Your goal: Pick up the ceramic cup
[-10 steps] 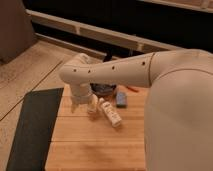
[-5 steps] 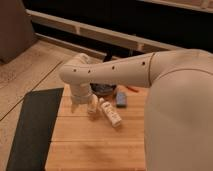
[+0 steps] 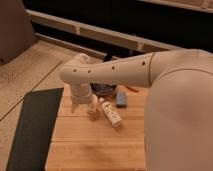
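The ceramic cup [image 3: 93, 107] is a small cream-white cylinder on the wooden table [image 3: 90, 145], below my wrist. My gripper [image 3: 81, 105] hangs down from the white arm at the table's far left part, above and just left of the cup. The arm hides part of the cup, and the cup is not held. A longer cream bottle with a label [image 3: 110, 113] lies tilted just right of the cup.
A dark bowl [image 3: 104, 90] stands behind the cup, partly hidden by the arm. A blue object [image 3: 121, 100] and a thin orange object [image 3: 132, 89] lie at the back right. A dark mat [image 3: 30, 130] covers the floor left of the table.
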